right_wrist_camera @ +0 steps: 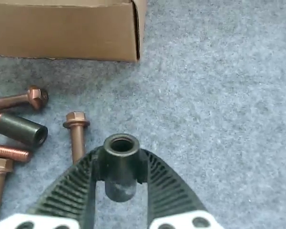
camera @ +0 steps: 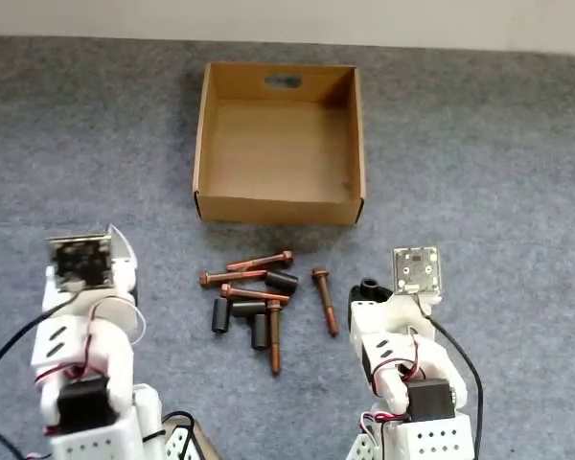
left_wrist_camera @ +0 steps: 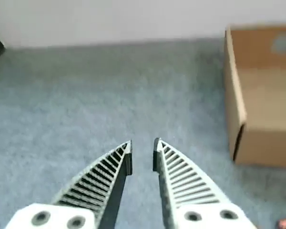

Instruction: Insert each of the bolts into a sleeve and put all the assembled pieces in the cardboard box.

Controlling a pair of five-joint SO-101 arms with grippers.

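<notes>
Black cylindrical metal sleeve (right_wrist_camera: 120,164): found clamped upright, bore upward, between the ribbed fingers of the right gripper (right_wrist_camera: 119,160), right of centre toward the near edge of the grey felt-covered bench (camera: 479,144). Found the left gripper (left_wrist_camera: 142,145) at the left side of the bench, toward the near edge, jaws slightly apart over bare felt. Counted five copper-coloured hex-head bolts (camera: 259,261) lying flat at mid-bench between the two arms, shanks bare. Noted one bolt (camera: 324,300) apart from the cluster, just beside the clamped sleeve. Counted four loose black sleeves (camera: 281,281) lying on their sides among the clustered bolts, several touching them. Located the brown open-topped cardboard box (camera: 278,209) beyond the cluster, centred toward the far edge.
</notes>
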